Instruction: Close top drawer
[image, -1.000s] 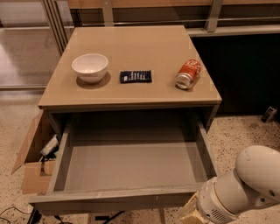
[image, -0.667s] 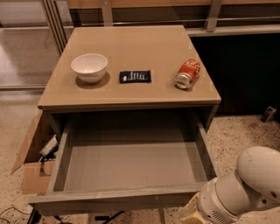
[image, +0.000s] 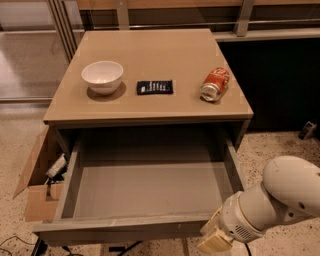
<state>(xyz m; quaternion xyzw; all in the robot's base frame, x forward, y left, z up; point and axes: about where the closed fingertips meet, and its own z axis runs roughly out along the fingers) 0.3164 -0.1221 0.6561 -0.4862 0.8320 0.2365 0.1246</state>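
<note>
Top drawer (image: 147, 192) hangs pulled out to what looks like its full reach from under the table (image: 150, 47), its flat front toward the camera, the same as in the camera view a second ago. The drawer has not slid back, and the arm (image: 280, 200) sits low off the table's front right corner almost where it was. By my reading the closing push has not started, so the whole task is still ahead.

In the camera view, the gripper (image: 216, 239) hangs just beside the right end of the drawer front, below the table's front right corner. It may be touching the panel or just short of it; I cannot tell which. I also cannot tell whether the gripper is apart or together.

The drawer is wide and shallow, grey-brown outside with grey inner panels, and its floor is bare. The front is plain and has no handle, so I judge a flat push against it toward the table will be needed. On the table top a white bowl (image: 102, 76), a dark packet (image: 155, 87) and a red can (image: 215, 84) on its side sit well back from the front edge.
</note>
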